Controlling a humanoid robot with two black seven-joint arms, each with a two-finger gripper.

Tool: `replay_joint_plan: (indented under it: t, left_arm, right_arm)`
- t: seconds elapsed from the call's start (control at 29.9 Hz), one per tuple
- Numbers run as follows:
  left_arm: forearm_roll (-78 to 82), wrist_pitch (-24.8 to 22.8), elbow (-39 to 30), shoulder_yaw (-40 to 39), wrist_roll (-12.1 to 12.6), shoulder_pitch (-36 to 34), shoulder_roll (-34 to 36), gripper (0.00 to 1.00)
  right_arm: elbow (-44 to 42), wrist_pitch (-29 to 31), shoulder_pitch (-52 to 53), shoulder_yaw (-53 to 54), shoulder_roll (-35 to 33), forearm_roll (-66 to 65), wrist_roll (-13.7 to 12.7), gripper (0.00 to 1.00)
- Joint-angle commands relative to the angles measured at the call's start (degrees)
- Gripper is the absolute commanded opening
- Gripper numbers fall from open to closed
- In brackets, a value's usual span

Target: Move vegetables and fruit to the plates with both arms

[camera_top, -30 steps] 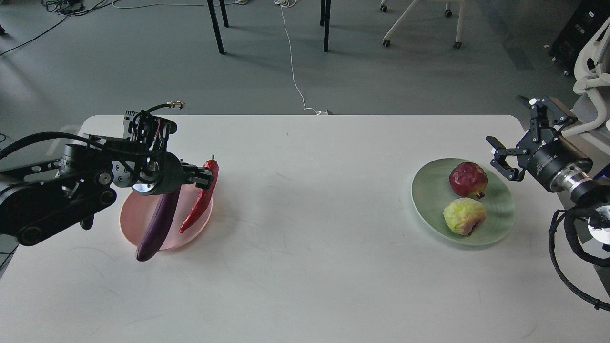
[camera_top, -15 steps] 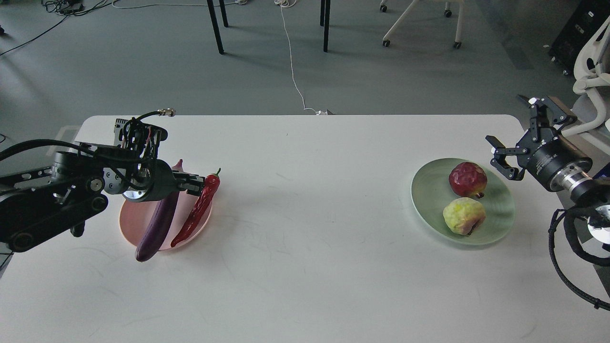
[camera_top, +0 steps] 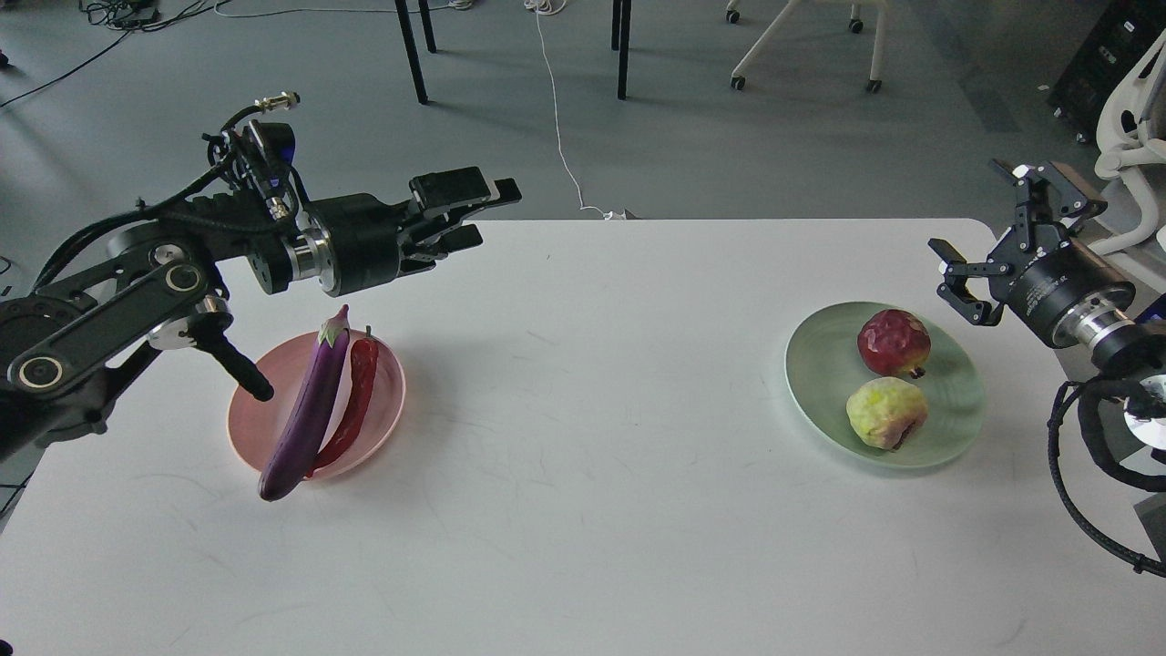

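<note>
The purple eggplant (camera_top: 305,410) lies across the pink plate (camera_top: 264,421) at the left, its lower end hanging over the plate's front rim. The red chili pepper (camera_top: 352,401) lies on the plate right beside it. My left gripper (camera_top: 487,211) is open and empty, raised above the table's far edge, up and right of the pink plate. The dark red fruit (camera_top: 894,343) and the yellow-green fruit (camera_top: 886,413) sit on the mint green plate (camera_top: 956,401) at the right. My right gripper (camera_top: 997,241) is open and empty, just beyond that plate's far right rim.
The white table (camera_top: 601,474) spans the view. Behind it is grey floor with table legs (camera_top: 412,50), a white cable (camera_top: 563,137) and a wheeled chair (camera_top: 802,41). A white chair (camera_top: 1130,128) stands at the far right.
My left gripper has let go of the chili pepper, which now lies on the pink plate, and has risen and moved up and to the right. My right gripper has hardly moved.
</note>
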Motion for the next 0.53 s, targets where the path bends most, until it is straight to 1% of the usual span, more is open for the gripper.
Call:
replay_joint_plan:
  t: [0.0, 0.13, 0.17, 0.2, 0.23, 0.33, 0.5]
  left_arm:
    - [-5.0, 6.9, 0.1, -0.9, -4.9, 4.0, -1.8, 0.98]
    - [-5.4, 10.9, 0.2, -1.5, -13.8, 8.5, -4.2, 0.98]
    - [-5.4, 11.9, 0.5, -2.9, -15.6, 9.8, -5.2, 0.98]
    - [-5.4, 12.7, 0.8, -5.1, -16.7, 11.6, -6.7, 0.98]
    - [-5.4, 12.9, 1.0, -7.2, -17.0, 13.7, -7.8, 0.98]
    - [-5.4, 12.6, 2.6, -12.9, -16.7, 18.1, -11.1, 0.98]
    - [-5.4, 11.7, 2.6, -14.1, -15.1, 20.9, -11.5, 0.98]
  right_arm:
    - [-0.5, -2.0, -0.5, -0.1, 0.5, -0.5, 0.0, 0.98]
    - [-0.6, -7.4, -0.7, -0.1, 1.8, -0.9, 0.0, 0.98]
    - [-0.6, -8.3, -0.8, -0.1, 2.1, -0.9, 0.0, 0.98]
    - [-0.5, -8.5, -1.1, -0.1, 2.4, -0.9, 0.0, 0.98]
    - [-0.4, -8.5, -1.4, -0.1, 2.4, -0.9, 0.0, 0.98]
    - [0.3, -8.1, -1.4, 0.3, 2.4, -0.9, 0.0, 0.99]
    - [3.4, -8.1, -1.7, 0.7, 1.8, -1.2, 0.0, 0.99]
